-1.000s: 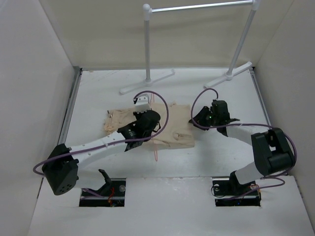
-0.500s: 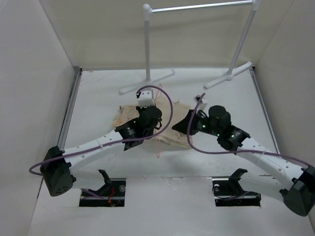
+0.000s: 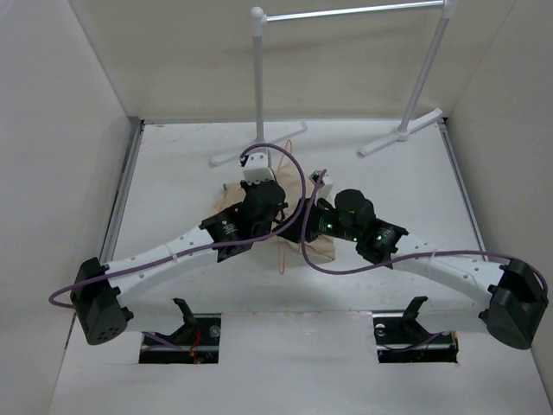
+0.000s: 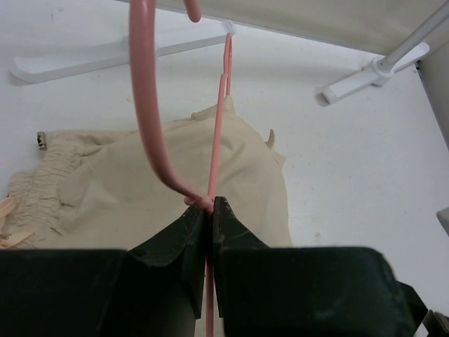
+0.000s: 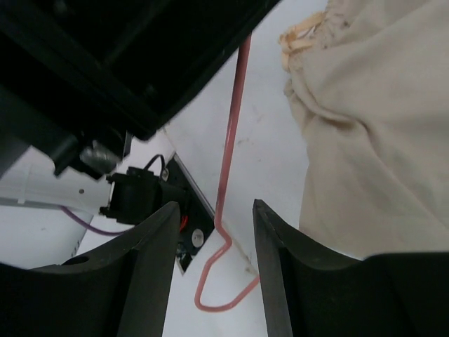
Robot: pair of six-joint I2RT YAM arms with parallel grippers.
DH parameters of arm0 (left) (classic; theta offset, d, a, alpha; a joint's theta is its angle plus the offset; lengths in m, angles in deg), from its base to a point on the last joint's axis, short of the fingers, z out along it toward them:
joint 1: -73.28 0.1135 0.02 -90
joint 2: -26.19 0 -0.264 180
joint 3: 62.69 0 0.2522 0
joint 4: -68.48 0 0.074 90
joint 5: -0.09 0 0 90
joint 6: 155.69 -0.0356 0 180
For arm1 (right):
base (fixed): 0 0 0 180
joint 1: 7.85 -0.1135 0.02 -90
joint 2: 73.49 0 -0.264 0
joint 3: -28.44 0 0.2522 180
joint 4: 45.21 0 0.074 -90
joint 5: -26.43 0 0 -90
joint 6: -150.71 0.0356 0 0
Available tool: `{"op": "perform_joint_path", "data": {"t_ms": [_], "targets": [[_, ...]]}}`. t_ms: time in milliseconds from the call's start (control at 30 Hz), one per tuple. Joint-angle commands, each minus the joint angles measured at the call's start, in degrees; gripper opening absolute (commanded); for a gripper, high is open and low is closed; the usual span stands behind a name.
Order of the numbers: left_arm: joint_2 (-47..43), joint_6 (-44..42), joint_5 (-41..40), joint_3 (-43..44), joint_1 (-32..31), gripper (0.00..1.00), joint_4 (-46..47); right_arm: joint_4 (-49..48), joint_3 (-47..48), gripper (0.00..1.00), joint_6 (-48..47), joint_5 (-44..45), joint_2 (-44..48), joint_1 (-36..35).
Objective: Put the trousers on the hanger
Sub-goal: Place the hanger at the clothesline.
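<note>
The pink wire hanger [image 3: 281, 257] is held up off the table between both arms. My left gripper [image 3: 266, 197] is shut on it; in the left wrist view the jaws [image 4: 209, 205] pinch the wire where the thick curved part of the hanger [image 4: 149, 105] meets a straight run. The beige trousers [image 3: 324, 249] hang over the hanger's lower bar under both arms, and show below the hanger [image 4: 105, 189]. My right gripper [image 3: 296, 232] is open beside the hanger. In the right wrist view [image 5: 214, 210] the hanger wire [image 5: 230, 140] runs between the fingers untouched, with the trousers [image 5: 372, 140] at right.
The white rail stand [image 3: 259, 78] stands at the back, its feet [image 4: 105, 56] just beyond the trousers. White side walls close in the table [image 3: 173, 164]. Cut-outs with the arm mounts [image 3: 181, 333] lie at the near edge.
My right arm has swung left from the trousers' right edge to the hanger. My left gripper has moved back and right with the hanger. The trousers have bunched toward the middle.
</note>
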State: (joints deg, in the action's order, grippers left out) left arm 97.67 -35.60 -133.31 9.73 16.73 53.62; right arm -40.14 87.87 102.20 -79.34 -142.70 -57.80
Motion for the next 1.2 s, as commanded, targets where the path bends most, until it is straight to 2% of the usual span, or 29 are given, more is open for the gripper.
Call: {"op": "perform_joint_path", "data": {"t_ms": [0,67,133,233,333,433,500,733,800,1033,1167], "targets": [[-0.91,0.41,-0.64,3.22,-0.88,0.01,2.60,-5.37,3.28,0.50,-0.19,3.29,-1.19,-0.45],[-0.82,0.59,-0.72,3.22,-1.14,0.01,2.60,-5.46,3.55,0.46,-0.10,3.29,-2.33,-0.45],[-0.82,0.67,-0.90,3.22,-1.23,0.01,2.60,-5.46,3.99,0.36,0.25,2.68,-3.30,-0.62],[-0.91,0.76,-0.90,3.05,-0.97,0.01,2.60,-5.46,4.16,0.27,0.78,2.41,-3.65,-1.50],[-1.34,1.03,-0.73,2.96,-0.53,0.01,2.60,-5.46,3.99,0.11,1.66,3.20,-3.13,-1.85],[-1.70,1.47,-0.29,3.22,-0.35,0.03,2.60,-7.47,3.90,0.06,4.28,3.20,-1.99,-1.94],[-2.13,1.90,0.41,3.57,-0.35,0.13,3.03,-10.28,3.81,0.05,6.74,2.50,-1.02,-1.86],[-5.56,2.43,4.72,5.33,0.79,0.64,3.21,-15.75,5.83,0.04,12.20,-1.54,0.22,1.92],[-6.88,1.91,5.16,6.21,1.05,1.00,2.86,-15.75,6.62,0.04,12.38,-2.07,-0.05,3.23],[-12.15,-1.16,7.10,12.62,0.97,1.00,2.42,-14.78,11.19,0.04,12.47,-3.92,-0.57,7.54],[-16.19,-1.87,4.56,14.12,1.49,1.00,2.25,-12.94,15.14,0.03,12.29,-4.97,-1.45,10.53]]}}
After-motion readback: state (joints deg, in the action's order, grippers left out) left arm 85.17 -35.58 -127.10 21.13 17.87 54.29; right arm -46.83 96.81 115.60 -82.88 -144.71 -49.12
